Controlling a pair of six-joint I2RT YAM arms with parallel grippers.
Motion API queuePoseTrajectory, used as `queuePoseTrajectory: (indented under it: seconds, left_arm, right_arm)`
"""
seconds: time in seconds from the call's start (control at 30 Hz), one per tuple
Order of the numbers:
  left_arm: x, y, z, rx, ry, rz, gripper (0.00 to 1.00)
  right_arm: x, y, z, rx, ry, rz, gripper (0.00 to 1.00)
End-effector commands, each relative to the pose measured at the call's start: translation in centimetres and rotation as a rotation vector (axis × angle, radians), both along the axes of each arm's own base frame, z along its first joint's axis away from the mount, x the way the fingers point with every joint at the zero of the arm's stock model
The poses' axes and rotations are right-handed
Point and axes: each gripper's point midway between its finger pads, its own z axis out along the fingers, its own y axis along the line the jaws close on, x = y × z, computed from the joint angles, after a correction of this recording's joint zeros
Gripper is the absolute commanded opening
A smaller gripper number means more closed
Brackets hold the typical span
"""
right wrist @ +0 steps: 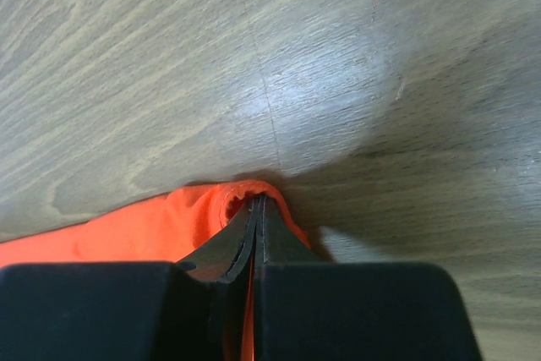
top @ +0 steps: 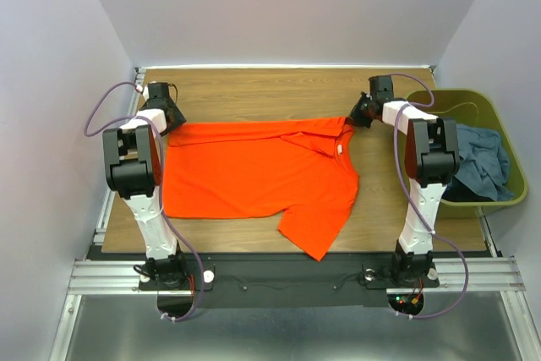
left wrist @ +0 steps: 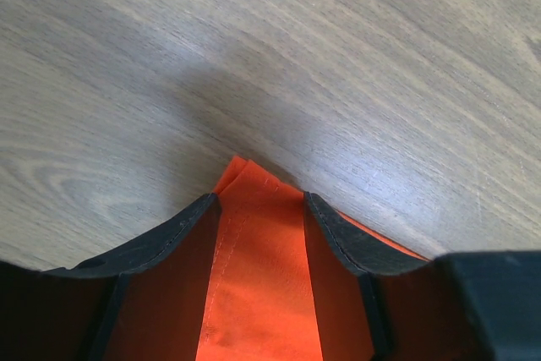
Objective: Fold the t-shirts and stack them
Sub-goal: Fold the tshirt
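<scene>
The bright orange t-shirt (top: 254,171) lies spread on the wooden table, its white neck label at the right and one sleeve hanging toward the front edge. My left gripper (top: 166,116) is at the shirt's far-left corner. In the left wrist view its jaws stand apart, with the orange cloth (left wrist: 254,268) lying between them (left wrist: 260,200). My right gripper (top: 361,114) is at the far-right edge. In the right wrist view it (right wrist: 258,200) is shut on a fold of the orange cloth (right wrist: 152,230). The slate blue-grey shirt (top: 482,162) lies crumpled in the tub. The magenta-pink shirt is out of view.
An olive-green plastic tub (top: 500,124) stands at the table's right edge, beside the right arm. Bare wood (top: 270,90) lies behind the orange shirt. Walls close in the table on the left, the back and the right.
</scene>
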Motion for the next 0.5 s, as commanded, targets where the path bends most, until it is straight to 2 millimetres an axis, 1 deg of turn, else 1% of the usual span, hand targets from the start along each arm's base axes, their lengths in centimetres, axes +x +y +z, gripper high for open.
queuePoseTrajectory:
  seconds: [0.0,0.1,0.2,0.33,0.37,0.4,0.47]
  left_arm:
    - [-3.2,0.8,-2.2,0.000,0.106,0.042,0.56]
    - [-4.0,1.5,-2.3,-0.004,0.114,0.070,0.56]
    - [-4.6,1.8,-2.4,-0.008,0.124,0.088,0.56]
    - [-4.4,1.4,-1.8,-0.025,0.105,0.073,0.56]
    - [-4.2,1.3,-1.6,-0.032,0.098,0.068,0.56]
    - [-4.0,0.9,-1.5,-0.044,0.090,0.050,0.56]
    - [-3.8,0.7,-1.3,-0.051,0.082,0.042,0.56]
  right_arm:
    - [0.4,-2.9,0.2,-0.089,-0.022,-0.064,0.01]
    - [0.0,-3.7,-0.2,-0.070,-0.003,-0.107,0.01]
    - [-0.1,-3.8,-0.1,-0.068,-0.003,-0.110,0.01]
    - [0.2,-3.3,1.2,-0.051,-0.033,-0.085,0.01]
    - [0.4,-3.2,1.7,-0.046,-0.044,-0.075,0.01]
    - [0.6,-2.6,2.7,-0.029,-0.065,-0.054,0.01]
    - [0.9,-2.3,3.5,-0.014,-0.082,-0.040,0.02]
